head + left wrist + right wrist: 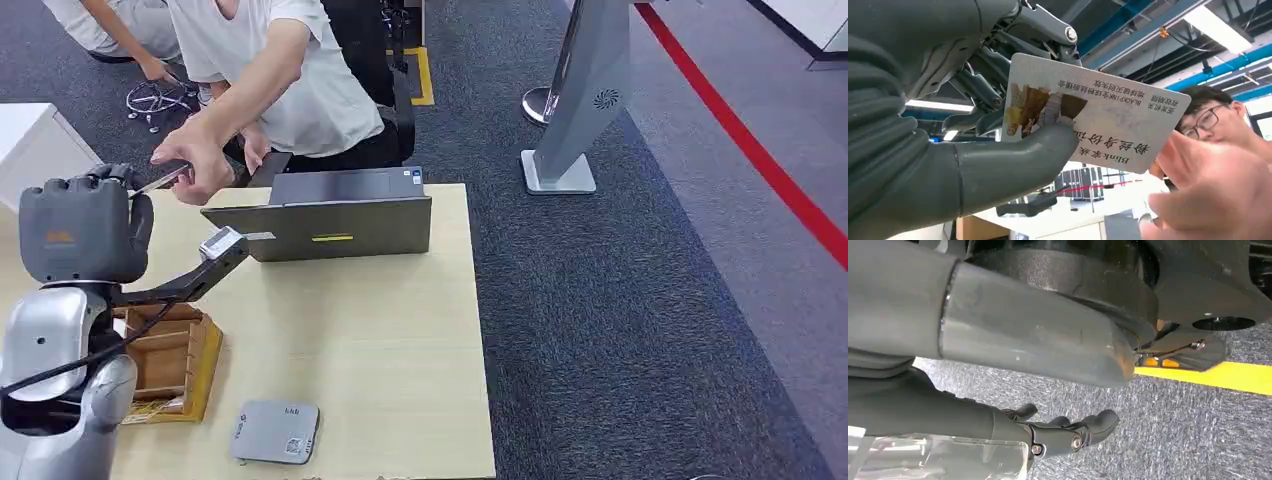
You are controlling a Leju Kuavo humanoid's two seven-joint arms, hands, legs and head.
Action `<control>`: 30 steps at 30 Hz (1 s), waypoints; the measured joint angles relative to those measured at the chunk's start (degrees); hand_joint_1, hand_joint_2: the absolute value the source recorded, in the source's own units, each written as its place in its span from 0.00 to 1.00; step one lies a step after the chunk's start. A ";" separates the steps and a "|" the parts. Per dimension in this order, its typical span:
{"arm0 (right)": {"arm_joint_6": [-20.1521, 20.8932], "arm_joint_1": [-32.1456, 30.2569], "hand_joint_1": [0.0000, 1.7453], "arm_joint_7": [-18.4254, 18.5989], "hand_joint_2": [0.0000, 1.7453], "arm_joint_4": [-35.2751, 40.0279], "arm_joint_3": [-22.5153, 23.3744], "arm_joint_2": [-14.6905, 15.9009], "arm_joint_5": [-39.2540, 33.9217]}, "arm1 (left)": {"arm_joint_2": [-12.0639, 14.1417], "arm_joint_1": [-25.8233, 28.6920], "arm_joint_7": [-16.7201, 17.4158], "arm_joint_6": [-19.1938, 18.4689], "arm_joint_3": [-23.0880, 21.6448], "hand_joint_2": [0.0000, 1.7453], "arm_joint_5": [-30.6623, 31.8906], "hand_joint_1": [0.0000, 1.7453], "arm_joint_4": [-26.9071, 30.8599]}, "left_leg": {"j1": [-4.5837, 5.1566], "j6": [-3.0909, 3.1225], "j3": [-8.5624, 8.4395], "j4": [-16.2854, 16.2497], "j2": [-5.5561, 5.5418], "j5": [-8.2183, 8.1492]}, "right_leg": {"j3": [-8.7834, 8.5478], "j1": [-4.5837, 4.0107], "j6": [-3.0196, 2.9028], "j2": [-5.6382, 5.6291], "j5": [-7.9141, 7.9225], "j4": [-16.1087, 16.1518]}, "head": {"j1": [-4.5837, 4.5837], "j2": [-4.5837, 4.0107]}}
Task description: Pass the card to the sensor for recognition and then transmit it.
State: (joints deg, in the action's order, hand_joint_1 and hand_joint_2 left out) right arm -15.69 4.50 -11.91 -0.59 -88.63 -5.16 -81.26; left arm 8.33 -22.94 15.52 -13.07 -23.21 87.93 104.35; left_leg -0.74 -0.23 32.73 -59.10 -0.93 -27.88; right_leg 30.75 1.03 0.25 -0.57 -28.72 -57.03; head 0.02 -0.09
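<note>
At ten o'clock from my head view, my left hand (85,230) is raised over the table's (400,350) far-left corner, pinching the card (1095,112) between thumb and fingers. A person's hand (195,160) already touches the card's far end, so I judge this the handover step, the scan apparently done. Next I'd loosen the pinch only once their grip looks firm. My right hand (1068,432) hangs low above the carpet, fingers loosely curled, nothing in them. The grey sensor pad (275,432) lies at seven o'clock near the table's front edge, a wooden tray (170,365) beside it at eight. A laptop (345,215) sits at eleven, just beside the exchange; a black camera bracket juts from my left wrist.
</note>
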 joint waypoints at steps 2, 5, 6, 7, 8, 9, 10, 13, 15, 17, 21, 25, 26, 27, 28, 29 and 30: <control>0.02 0.01 0.00 -0.11 0.00 0.00 0.00 -0.07 0.02 | -0.02 -0.01 0.00 -0.33 0.04 1.00 0.00 0.00 -0.28 | 0.00 0.00 0.00 0.00 0.00 0.00 | 0.00 0.00 0.00 0.00 0.00 0.00 | 0.02 0.00; 0.09 0.00 0.00 -0.11 0.00 0.00 0.00 -0.09 0.07 | -0.22 -0.04 -0.44 -0.72 0.18 1.00 0.00 0.00 -0.61 | 0.00 0.00 0.00 0.00 -0.01 0.00 | 0.00 0.00 0.00 0.00 0.00 0.00 | 0.00 0.00; 0.09 0.00 0.00 -0.24 0.00 0.00 0.00 -0.09 0.18 | -0.31 -0.02 -0.63 -0.73 0.33 1.00 0.00 0.00 -0.77 | 0.00 0.00 0.01 0.00 -0.01 0.00 | 0.00 0.00 0.00 0.00 0.00 0.00 | 0.02 0.00; 0.11 0.01 0.00 -0.24 0.00 0.00 0.00 -0.09 0.42 | -0.37 -0.02 -0.63 -0.68 0.46 1.00 0.00 0.00 -0.83 | 0.00 0.00 0.01 0.00 0.00 0.00 | 0.00 0.00 0.00 0.00 0.00 0.00 | 0.00 0.00; 0.11 0.00 0.00 -0.22 0.00 0.00 0.00 -0.09 0.61 | -0.52 0.00 -0.72 -0.64 0.59 1.00 0.00 0.00 -0.83 | 0.00 0.00 0.01 0.00 0.00 0.00 | 0.00 0.00 0.00 0.00 0.00 0.00 | 0.02 0.00; 0.09 0.00 0.00 -0.15 0.00 0.00 -0.02 -0.09 0.72 | -0.59 0.03 -0.81 -0.64 0.75 1.00 0.00 0.00 -0.83 | 0.00 0.00 0.01 0.00 0.00 0.00 | 0.00 0.00 0.00 0.00 0.00 0.00 | 0.02 0.00; 0.09 0.00 0.00 -0.15 0.00 0.00 -0.04 -0.09 0.94 | -0.63 0.10 -0.83 -0.64 0.94 1.00 0.00 0.00 -0.83 | 0.00 0.00 0.01 0.00 0.00 0.00 | 0.00 0.00 0.00 0.00 0.00 0.00 | 0.00 0.00; 0.17 0.01 0.00 -0.15 0.00 0.00 -0.09 -0.11 1.92 | -1.01 0.49 -0.83 -0.70 1.34 1.00 0.00 0.00 -0.83 | 0.00 0.00 0.01 0.00 -0.01 0.00 | 0.00 0.00 0.00 0.01 0.00 0.00 | 0.02 0.00; 0.04 0.01 0.00 -0.15 0.00 0.00 -0.11 -0.13 2.27 | -1.44 0.97 -1.51 -0.70 1.79 1.00 0.00 0.00 -0.81 | 0.00 0.00 0.01 0.00 -0.01 0.00 | -0.01 0.00 0.00 0.01 0.00 0.00 | 0.02 0.00; -0.11 0.01 0.00 -0.22 0.00 0.00 -0.11 -0.22 2.29 | -2.25 1.94 -3.17 -0.72 2.62 1.00 0.00 0.00 -0.51 | 0.00 0.00 0.01 0.00 0.00 0.00 | -0.01 0.00 0.00 0.01 0.00 0.00 | 0.02 0.00; -0.09 0.00 0.00 -0.24 0.00 0.00 -0.09 -0.31 2.32 | -3.85 5.07 -4.94 -1.25 4.40 1.00 0.00 0.00 1.66 | 0.00 0.00 0.03 0.00 -0.02 0.00 | 0.00 0.00 0.00 0.02 -0.01 0.00 | 0.00 0.00; -1.09 -0.03 0.00 -0.24 0.00 0.00 -0.07 -0.46 1.49 | -5.13 10.13 -10.48 -2.80 5.69 1.00 0.00 0.00 4.70 | 0.02 -0.01 0.02 0.02 0.13 -0.07 | 0.00 0.01 0.00 -0.14 -0.01 0.00 | 0.07 0.00; -1.14 -0.11 0.00 -0.20 0.00 0.00 -0.02 -0.48 1.09 | -5.22 12.79 -11.65 -2.32 5.84 1.00 0.00 0.00 5.77 | 0.01 0.01 0.01 0.02 0.17 -0.08 | 0.04 0.01 0.00 -0.19 -0.02 0.01 | 0.07 0.00; -1.14 -0.19 0.00 -0.15 0.00 0.00 0.04 -0.50 0.98 | -5.31 15.63 -12.42 -1.64 5.84 1.00 0.00 0.00 6.87 | 0.01 0.02 0.01 0.02 0.23 -0.11 | 0.09 0.01 0.01 -0.23 -0.03 0.01 | 0.02 0.00; -1.20 -0.27 0.00 -0.15 0.00 0.00 0.11 -0.52 0.94 | -5.31 18.29 -12.87 -0.87 5.84 1.00 0.00 0.00 7.98 | 0.01 0.03 0.04 0.02 0.23 -0.12 | 0.14 0.01 0.02 -0.23 -0.04 0.01 | 0.07 0.00; -1.20 -0.29 0.00 -0.15 0.00 0.00 0.15 -0.52 0.94 | -5.31 20.43 -13.29 -0.35 5.86 1.00 0.00 0.00 8.74 | 0.01 0.03 0.09 0.01 0.21 -0.11 | 0.18 0.01 0.04 -0.21 -0.05 0.02 | 0.02 0.00; -1.20 -0.29 0.00 -0.15 0.00 0.00 0.15 -0.52 0.94 | -5.31 21.75 -13.31 -0.16 5.90 1.00 0.00 0.00 9.37 | 0.01 0.03 0.12 0.01 0.16 -0.12 | 0.19 0.01 0.04 -0.16 -0.05 0.02 | 0.04 0.00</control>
State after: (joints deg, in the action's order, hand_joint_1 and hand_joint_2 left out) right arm -16.90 4.21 -12.07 -0.59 -88.48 -5.68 -80.32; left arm 3.02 -1.19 2.21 -13.22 -17.31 87.93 113.72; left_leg -0.73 -0.19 32.85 -59.09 -0.77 -28.00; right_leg 30.94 1.04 0.29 -0.73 -28.77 -57.01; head 0.07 -0.09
